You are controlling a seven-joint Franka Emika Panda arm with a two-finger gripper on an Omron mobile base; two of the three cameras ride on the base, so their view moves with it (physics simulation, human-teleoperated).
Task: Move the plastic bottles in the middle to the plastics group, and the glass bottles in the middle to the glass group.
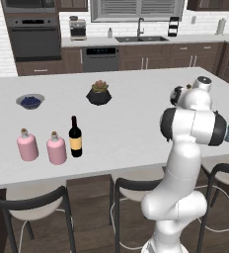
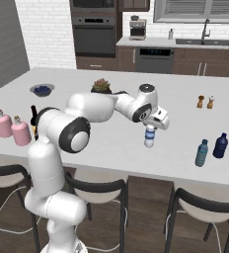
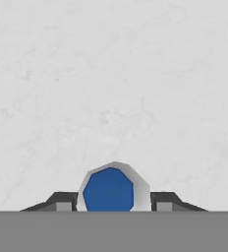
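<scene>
White island [image 1: 136, 123], dark cabinets [image 1: 146, 57], brick wall [image 2: 47, 29]

White counter [image 1: 136, 133], pink flasks [image 1: 27, 146], wine bottle [image 1: 75, 138]

Upright water bottle [image 2: 149, 137] in pincer [image 2: 151, 129]

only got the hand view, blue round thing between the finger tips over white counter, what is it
observer: the top of a small clear water bottle, standing upright under the gripper in the right base view
operator: where's the plastics group from there
observer: a dark blue bottle and a teal bottle stand together further along the counter, to the robot's right
operator: wine bottle sorted?
observer: looks so, the wine bottle stands right beside the two pink flasks
</scene>
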